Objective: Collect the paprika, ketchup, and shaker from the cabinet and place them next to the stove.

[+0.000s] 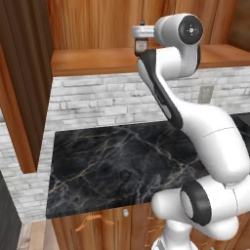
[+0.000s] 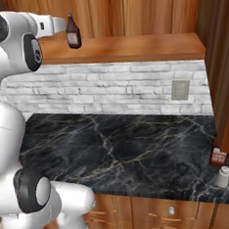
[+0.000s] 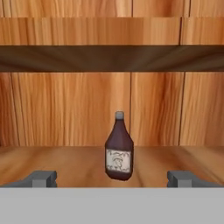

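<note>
1. One ketchup (image 3: 119, 148) bottle stands upright on the cabinet (image 2: 130, 46) shelf, well back from its front edge.
2. One paprika (image 2: 218, 156) jar and one shaker (image 2: 222, 176) sit at the counter's (image 2: 119, 150) right front corner.
3. One gripper (image 3: 113, 178), jaws spread wide and empty, faces the ketchup, which stands centred just beyond its fingertips.

The ketchup (image 3: 119, 146) stands alone and upright on the cabinet (image 3: 65, 109) shelf board, with bare board to both sides. Headroom is limited by a dark upper shelf (image 3: 112, 58). The back panel closes the space behind the bottle. The end effector (image 3: 112, 178) is spread wide, in line with the bottle. The black surface (image 2: 129, 144) below is bare across its middle; the paprika (image 2: 217, 156) and shaker (image 2: 222, 176) occupy its right corner.
</note>
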Robot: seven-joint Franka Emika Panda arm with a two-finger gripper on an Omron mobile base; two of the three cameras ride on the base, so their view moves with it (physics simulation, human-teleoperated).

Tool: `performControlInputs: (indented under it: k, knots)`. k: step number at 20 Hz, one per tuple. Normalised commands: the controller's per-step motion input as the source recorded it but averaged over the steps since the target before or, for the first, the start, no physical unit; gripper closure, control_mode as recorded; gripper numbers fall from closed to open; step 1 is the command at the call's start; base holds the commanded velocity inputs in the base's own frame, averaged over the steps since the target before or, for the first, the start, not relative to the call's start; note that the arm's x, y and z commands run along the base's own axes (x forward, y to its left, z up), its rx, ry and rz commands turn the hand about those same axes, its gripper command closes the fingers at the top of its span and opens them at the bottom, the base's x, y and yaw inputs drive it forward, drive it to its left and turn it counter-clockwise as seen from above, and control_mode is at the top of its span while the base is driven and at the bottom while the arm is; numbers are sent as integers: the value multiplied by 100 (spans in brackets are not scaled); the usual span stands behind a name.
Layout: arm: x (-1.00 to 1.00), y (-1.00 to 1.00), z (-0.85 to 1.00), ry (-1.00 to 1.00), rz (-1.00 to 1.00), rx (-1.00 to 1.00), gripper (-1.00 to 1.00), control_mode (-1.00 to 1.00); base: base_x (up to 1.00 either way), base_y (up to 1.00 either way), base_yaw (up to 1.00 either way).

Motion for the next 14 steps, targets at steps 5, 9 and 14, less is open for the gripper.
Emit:
performControlInputs:
  k: [5, 9, 14]
  knots:
    - [52, -10, 4, 0, 0, 0, -100, -100, 0, 0, 0]
    - [49, -13, 10, 0, 0, 0, -100, -100, 0, 0, 0]
    - [44, -9, 4, 0, 0, 0, -100, -100, 0, 0, 0]
